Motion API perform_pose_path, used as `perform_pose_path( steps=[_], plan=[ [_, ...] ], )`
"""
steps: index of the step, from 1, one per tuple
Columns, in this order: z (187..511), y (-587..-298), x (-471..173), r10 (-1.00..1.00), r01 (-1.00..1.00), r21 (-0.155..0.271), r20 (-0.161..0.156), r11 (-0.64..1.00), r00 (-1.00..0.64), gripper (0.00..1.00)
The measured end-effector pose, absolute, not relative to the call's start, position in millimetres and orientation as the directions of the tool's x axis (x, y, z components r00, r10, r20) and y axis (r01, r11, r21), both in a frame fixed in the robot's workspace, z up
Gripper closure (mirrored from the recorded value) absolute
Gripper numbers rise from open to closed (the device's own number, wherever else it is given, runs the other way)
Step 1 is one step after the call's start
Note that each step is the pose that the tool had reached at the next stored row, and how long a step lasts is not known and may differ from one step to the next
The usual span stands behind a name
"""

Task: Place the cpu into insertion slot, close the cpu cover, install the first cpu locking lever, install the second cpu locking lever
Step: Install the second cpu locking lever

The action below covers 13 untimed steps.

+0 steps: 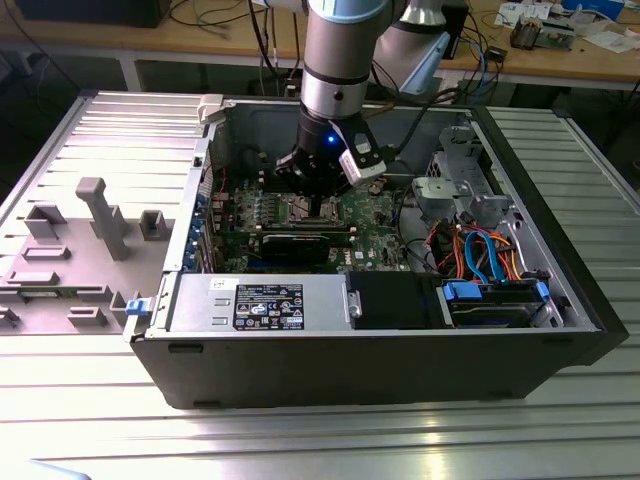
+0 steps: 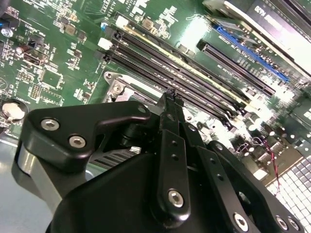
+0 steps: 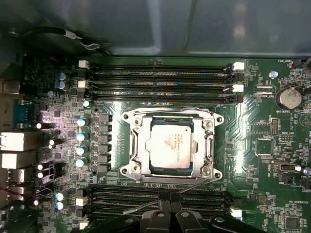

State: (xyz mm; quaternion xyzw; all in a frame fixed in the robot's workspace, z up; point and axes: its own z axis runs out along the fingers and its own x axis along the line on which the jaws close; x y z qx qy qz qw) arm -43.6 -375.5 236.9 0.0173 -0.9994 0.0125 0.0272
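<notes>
I work over a ribbed, silver-grey metal desk (image 1: 90, 420) made of long grooved aluminium slats. Standing directly on it, near the middle, is an open black desktop computer case (image 1: 380, 375) lying on its side, its interior facing up; its front lower wall sits close to the desk's near edge, leaving a strip of bare slats in front. Beside it, towards the desk's edge on the exterior view's left, lies a grey plastic fixture tray (image 1: 70, 270) with raised blocks and one upright post, touching or just beside the case. Bare slats show past the case on the exterior view's right.
</notes>
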Motion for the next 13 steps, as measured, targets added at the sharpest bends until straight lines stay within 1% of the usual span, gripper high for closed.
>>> perform_pose_path(
  steps=[6,13],
  plan=[
    [237,-378,-44,-0.034,-0.035,-0.023,0.057,0.999,-0.998,0.89],
    [236,-390,-47,-0.037,-0.035,0.035,0.056,0.999,-0.998,0.89]
  ],
)
